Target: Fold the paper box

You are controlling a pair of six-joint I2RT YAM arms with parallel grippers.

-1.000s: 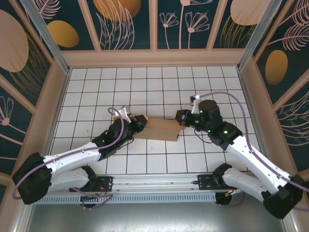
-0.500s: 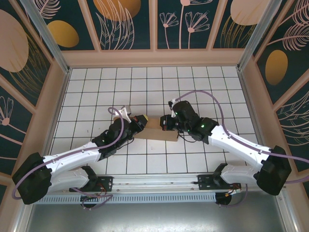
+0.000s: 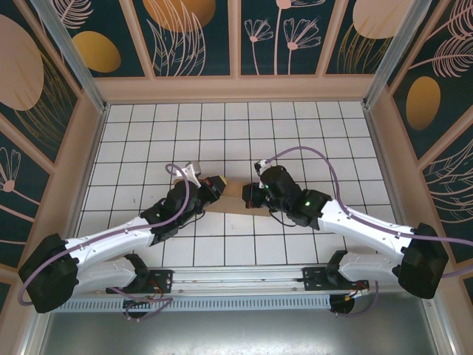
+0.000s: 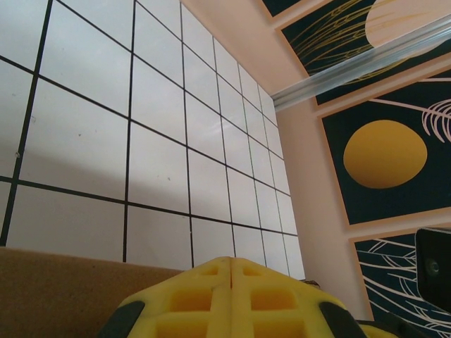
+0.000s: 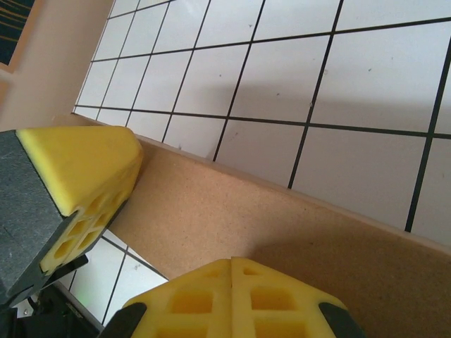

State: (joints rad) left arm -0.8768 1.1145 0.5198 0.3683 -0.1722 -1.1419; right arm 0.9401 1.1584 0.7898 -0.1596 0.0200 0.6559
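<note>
At the middle of the worktop (image 3: 295, 126), the paper box (image 3: 235, 200) stands up under my two hands.
My left hand (image 3: 215, 185) and right hand (image 3: 250, 195) are both closed with nothing pinched, tips close together over the middle of the cardboard.

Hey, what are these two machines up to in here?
Two robot arms are working on a brown paper box in the middle of the tiled table, which they are meant to fold. The left fingers and right fingers are both shut and meet at the cardboard from opposite ends. They seem to be pressing on it rather than gripping it.
</note>
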